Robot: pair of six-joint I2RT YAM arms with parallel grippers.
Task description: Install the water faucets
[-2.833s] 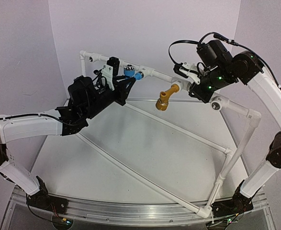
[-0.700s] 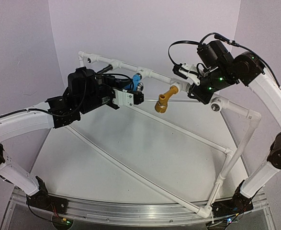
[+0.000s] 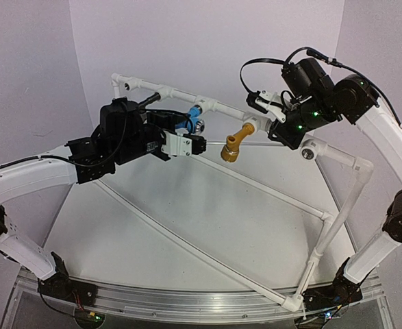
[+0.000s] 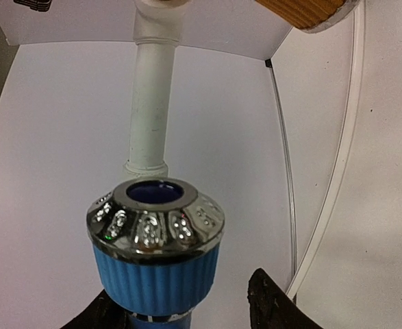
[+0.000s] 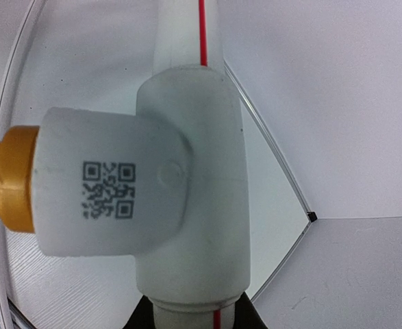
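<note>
Blue faucet (image 4: 156,274): body ribbed plastic, satin. The collar above it is mirror-bright, chrome-looking and embossed with small bumps.
Mustard faucet (image 3: 233,143): plastic, matt, its end finely ridged.
Pipe frame (image 5: 180,34): white plastic, smooth, faint sheen, with a red printed line along the pipe. Tee fitting (image 5: 187,219) same plastic, with a black printed code (image 5: 108,190).
Tabletop (image 3: 207,212): white, smooth, matt.
Rail (image 3: 207,301) at near edge: brushed bare metal.
Left arm shell (image 3: 36,179): white plastic, semi-gloss.
</note>
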